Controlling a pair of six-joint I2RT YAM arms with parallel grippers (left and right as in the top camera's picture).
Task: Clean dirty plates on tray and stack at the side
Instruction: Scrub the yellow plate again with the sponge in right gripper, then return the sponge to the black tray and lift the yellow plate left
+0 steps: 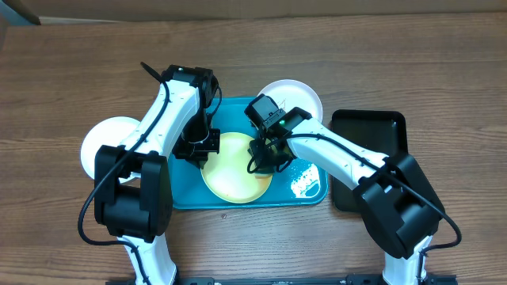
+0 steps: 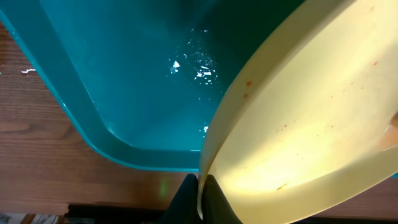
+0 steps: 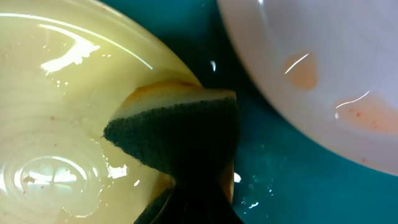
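A pale yellow-green plate (image 1: 234, 176) lies on the turquoise tray (image 1: 190, 196), tilted up at its left rim. My left gripper (image 1: 203, 153) is shut on that rim; in the left wrist view both fingers pinch the plate (image 2: 311, 124) edge at the gripper (image 2: 201, 190). My right gripper (image 1: 268, 161) is shut on a sponge (image 3: 180, 127) with its dark green side showing, pressed on the wet plate (image 3: 62, 93) near its right rim. A white plate (image 1: 305, 96) with orange smears (image 3: 323, 68) rests over the tray's far right corner. Another white plate (image 1: 104, 144) sits on the table left of the tray.
A narrow black tray (image 1: 371, 133) lies right of the turquoise one, partly under the right arm. Water drops glisten on the tray floor (image 1: 305, 180). The wooden table (image 1: 79, 71) surrounds everything.
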